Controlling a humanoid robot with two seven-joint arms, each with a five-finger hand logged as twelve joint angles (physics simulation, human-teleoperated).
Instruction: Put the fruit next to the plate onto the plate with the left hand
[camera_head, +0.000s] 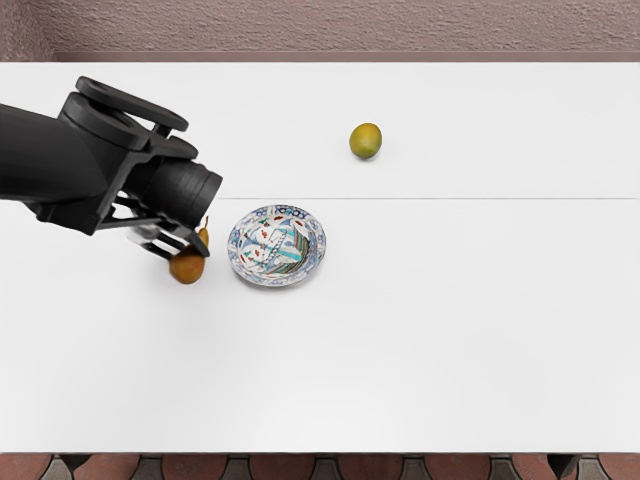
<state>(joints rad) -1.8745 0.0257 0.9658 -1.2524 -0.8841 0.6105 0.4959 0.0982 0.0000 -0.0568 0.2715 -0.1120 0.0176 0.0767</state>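
One brown fruit (186, 268) lies just left of the plate (235, 250) under the left hand (165, 238), whose grip cannot be told.

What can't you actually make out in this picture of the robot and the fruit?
Head view, the only one:
Whether the robot hand grips the brown fruit: the bulky wrist covers the hand.
The brown fruit's upper part: partly hidden under the hand, but its neck shows it is a pear.
The right arm: outside the picture.
The left arm's far end: cut off by the left edge.
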